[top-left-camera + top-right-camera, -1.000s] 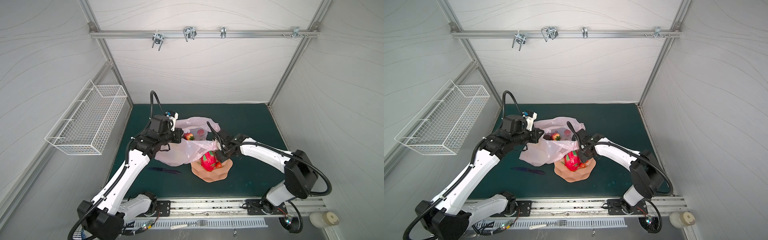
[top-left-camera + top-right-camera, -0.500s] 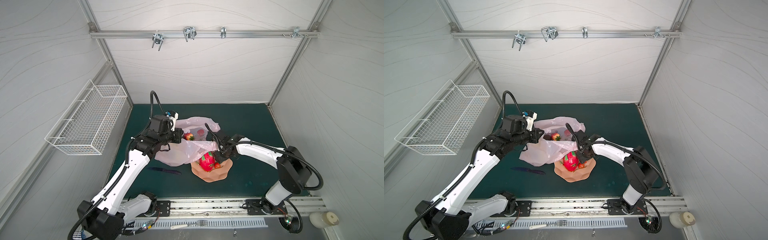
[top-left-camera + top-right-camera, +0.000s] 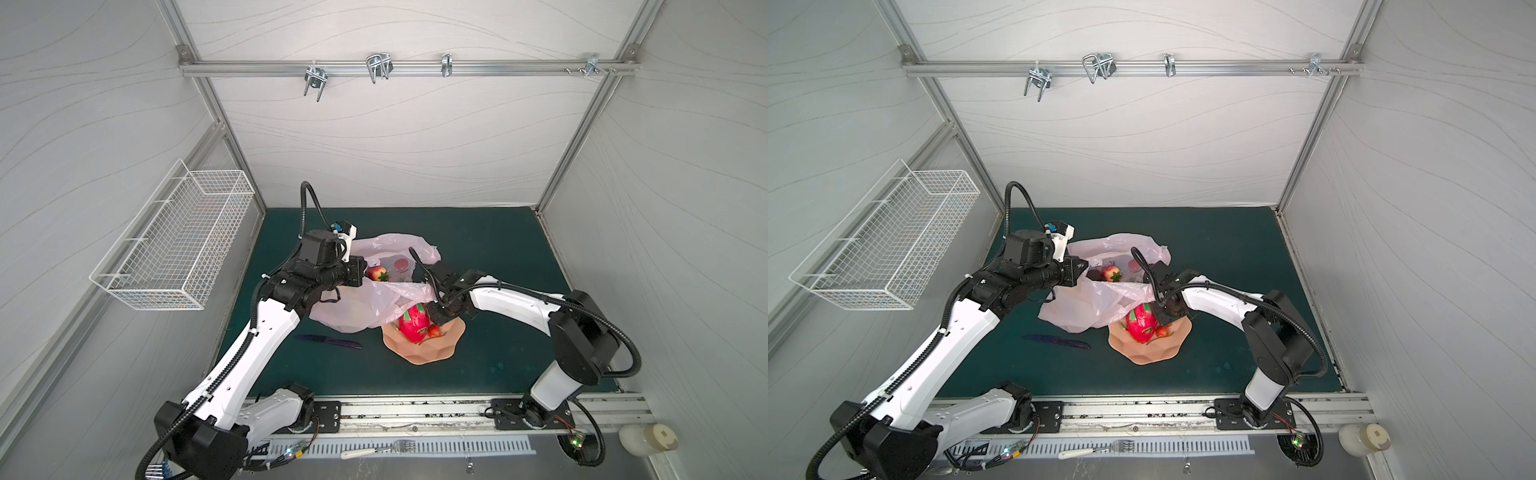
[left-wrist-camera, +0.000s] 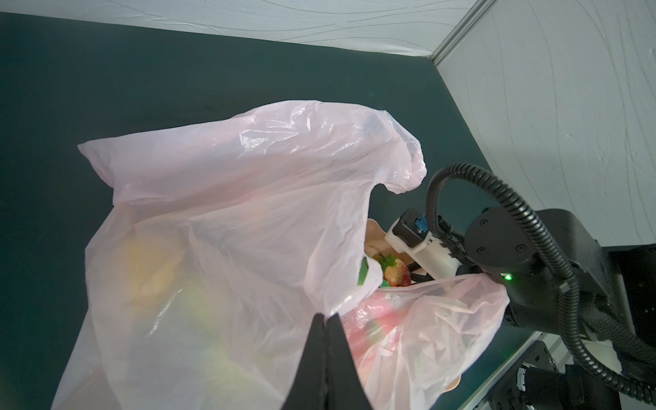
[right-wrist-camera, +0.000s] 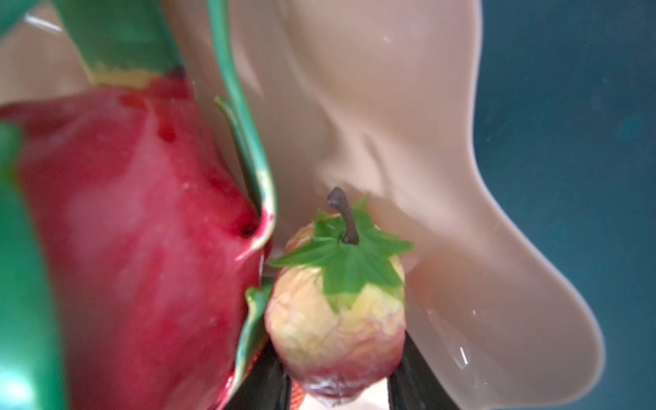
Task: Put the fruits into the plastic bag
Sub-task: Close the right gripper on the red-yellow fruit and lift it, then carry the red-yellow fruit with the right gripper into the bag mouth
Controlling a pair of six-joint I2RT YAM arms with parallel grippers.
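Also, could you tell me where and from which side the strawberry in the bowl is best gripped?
Probably across its round body below the leafy cap, coming down from above, since the bowl blocks a sideways approach. The strawberry lies close beside the dragon fruit, so one finger must slip into the narrow gap between them; its other side is free.

Right gripper (image 3: 437,322) moved in closer.
Its jaws squeezed in on the small red toy strawberry (image 5: 337,319) in the peach wavy bowl (image 3: 432,354).

high stereo pair (same scene), wrist close-ups
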